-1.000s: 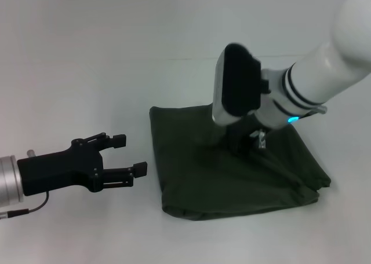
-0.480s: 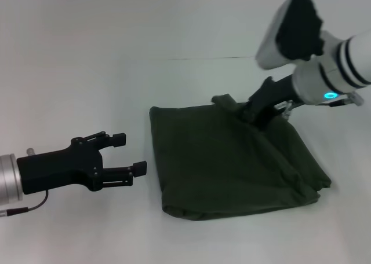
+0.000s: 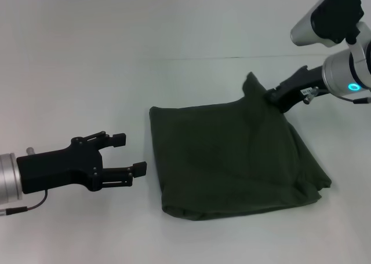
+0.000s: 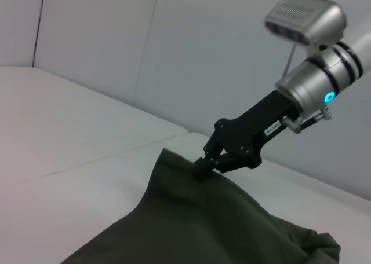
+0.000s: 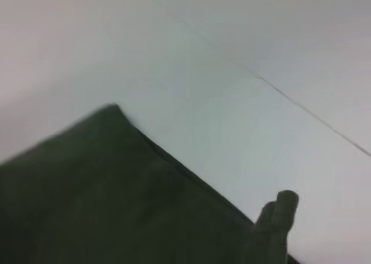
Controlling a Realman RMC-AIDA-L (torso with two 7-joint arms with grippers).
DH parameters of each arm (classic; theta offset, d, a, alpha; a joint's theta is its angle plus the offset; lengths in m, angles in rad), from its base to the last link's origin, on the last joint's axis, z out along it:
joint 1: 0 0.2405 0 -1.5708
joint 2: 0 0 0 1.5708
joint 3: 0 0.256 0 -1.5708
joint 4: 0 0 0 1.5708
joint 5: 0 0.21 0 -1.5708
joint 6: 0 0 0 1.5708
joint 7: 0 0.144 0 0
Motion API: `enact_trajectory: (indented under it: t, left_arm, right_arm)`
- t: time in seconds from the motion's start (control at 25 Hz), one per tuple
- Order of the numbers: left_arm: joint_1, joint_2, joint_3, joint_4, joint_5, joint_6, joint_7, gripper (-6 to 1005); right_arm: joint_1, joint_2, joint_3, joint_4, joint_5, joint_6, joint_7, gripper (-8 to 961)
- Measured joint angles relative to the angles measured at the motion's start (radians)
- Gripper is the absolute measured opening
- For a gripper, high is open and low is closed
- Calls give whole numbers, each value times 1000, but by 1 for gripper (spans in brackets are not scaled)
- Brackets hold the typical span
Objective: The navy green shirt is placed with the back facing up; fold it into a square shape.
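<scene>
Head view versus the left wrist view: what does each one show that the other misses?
Only the head view shows the left gripper, open, hovering over the white table apart from the cloth, and the whole folded outline of the navy green shirt.

Only the left wrist view shows, from the side, a wall behind the table and the shirt's corner raised off it.

Both show the right gripper shut on the shirt's far corner, pulling it up into a peak.
</scene>
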Motion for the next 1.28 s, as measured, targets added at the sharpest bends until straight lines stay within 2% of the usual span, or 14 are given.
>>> enact_trajectory:
  t: [0.28, 0.44, 0.6, 0.76, 0.92, 1.04, 1.12, 1.16, 1.2, 1.28]
  left_arm:
    - [3, 0, -1, 1, 2, 2, -1, 950]
    - [4, 0, -1, 1, 2, 3, -1, 949]
    - [2, 0, -1, 1, 2, 6, -9, 949]
    - [-1, 0, -3, 0, -3, 7, -26, 950]
    - [-22, 3, -5, -5, -34, 18, -126, 950]
    - [-65, 9, -4, -18, -42, -3, -302, 950]
    - [-100, 18, 1, -39, -39, -26, -446, 950]
    - [-120, 26, 8, -54, -37, -39, -527, 950]
    - [-135, 32, 17, -66, -35, -56, -594, 949]
    - [-162, 45, 39, -88, -23, -107, -750, 949]
  right_arm:
    - [11, 3, -2, 52, -81, 80, 79, 21]
    - [11, -9, 3, 52, -86, 72, 126, 23]
    - [10, -22, 2, 55, -104, 72, 170, 167]
    - [3, -22, 13, 49, -112, 107, 205, 286]
    - [-7, -20, 93, 28, -28, 135, 174, 379]
    - [-39, -28, 169, 13, 140, 90, 32, 449]
    - [-69, -40, 202, 6, 260, 31, -76, 496]
    - [-102, -60, 229, 14, 368, -39, -194, 740]
    - [-102, -60, 229, 14, 368, -39, -194, 753]
    - [-135, -77, 250, 36, 441, -100, -314, 778]
